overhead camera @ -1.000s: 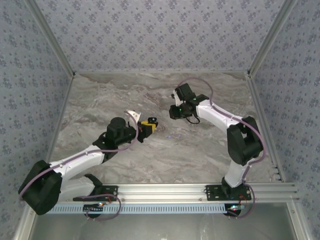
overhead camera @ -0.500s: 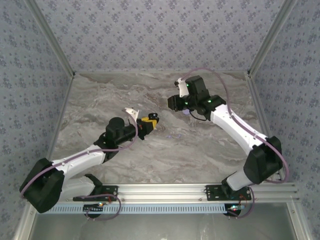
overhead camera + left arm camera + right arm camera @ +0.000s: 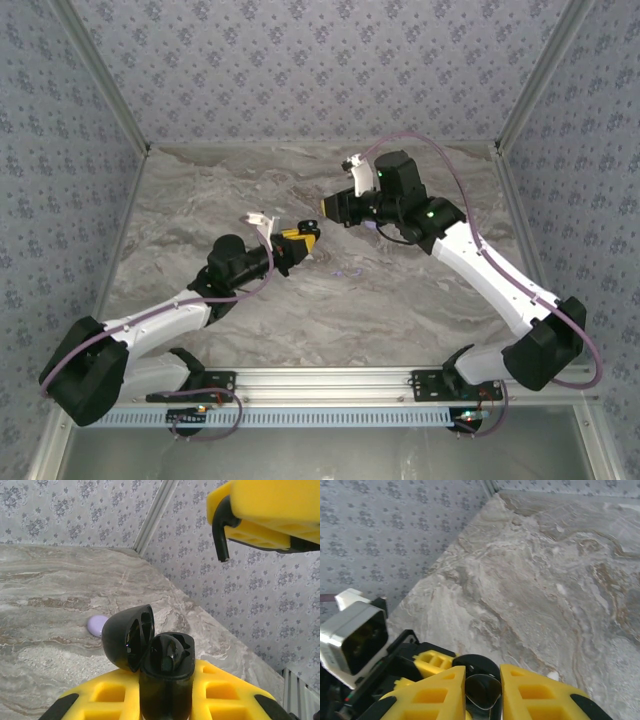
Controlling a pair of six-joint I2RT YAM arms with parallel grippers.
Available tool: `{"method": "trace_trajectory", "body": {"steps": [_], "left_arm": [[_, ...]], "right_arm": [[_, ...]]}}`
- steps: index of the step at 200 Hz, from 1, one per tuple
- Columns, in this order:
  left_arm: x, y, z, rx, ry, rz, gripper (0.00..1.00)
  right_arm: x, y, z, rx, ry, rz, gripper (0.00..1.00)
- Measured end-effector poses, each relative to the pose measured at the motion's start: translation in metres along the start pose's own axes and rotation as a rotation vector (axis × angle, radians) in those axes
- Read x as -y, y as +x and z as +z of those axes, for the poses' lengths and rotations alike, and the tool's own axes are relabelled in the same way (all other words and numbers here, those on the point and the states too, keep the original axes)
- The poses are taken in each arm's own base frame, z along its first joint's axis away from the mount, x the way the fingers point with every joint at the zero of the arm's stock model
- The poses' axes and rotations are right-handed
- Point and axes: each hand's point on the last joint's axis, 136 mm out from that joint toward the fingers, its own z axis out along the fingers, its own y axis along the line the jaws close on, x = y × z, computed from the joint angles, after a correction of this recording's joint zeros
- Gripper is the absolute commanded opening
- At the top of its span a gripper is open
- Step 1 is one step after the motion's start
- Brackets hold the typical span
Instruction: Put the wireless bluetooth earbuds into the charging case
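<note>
1. The marbled tabletop (image 3: 400, 300) fills the middle of the top view, walled in by patterned panels.
2. The left tool (image 3: 305, 238) sits near the frame's centre. Its yellow fingers are clenched on a black case (image 3: 167, 680), which stands upright at the bottom centre of the left wrist view.
3. The right tool (image 3: 330, 207) hangs just up and right of the left tool, close to it but apart. It grasps a black earbud (image 3: 482, 690) between its yellow fingers, at the bottom centre of the right wrist view and up and right of the case.
4. The case's lid (image 3: 127, 637) is swung open to the left.
5. A lilac puck (image 3: 97, 624) lies on the tabletop behind the lid, left of centre.
6. A glossy black second earbud (image 3: 167, 652) appears to be seated in the case.
</note>
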Motion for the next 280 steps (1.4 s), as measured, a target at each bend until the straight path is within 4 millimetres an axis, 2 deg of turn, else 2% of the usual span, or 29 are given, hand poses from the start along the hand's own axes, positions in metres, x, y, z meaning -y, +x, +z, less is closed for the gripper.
{"method": "trace_trajectory", "body": {"steps": [38,94,168,280], "left_arm": [[0.007,-0.010,0.000,0.036,0.031,0.008,0.19],[0.015,-0.022,-0.002,0.081,0.056,0.017,0.19],[0.024,-0.037,-0.005,0.125,0.082,0.009,0.19],[0.026,-0.040,-0.006,0.134,0.088,0.001,0.19]], "right_arm": [[-0.018,-0.003,0.002,0.009,-0.048,-0.026,0.23],[-0.032,-0.003,0.004,0.014,-0.078,-0.047,0.23],[-0.039,-0.005,0.005,0.028,-0.096,-0.061,0.23],[-0.044,-0.007,0.005,0.036,-0.108,-0.069,0.22]]}}
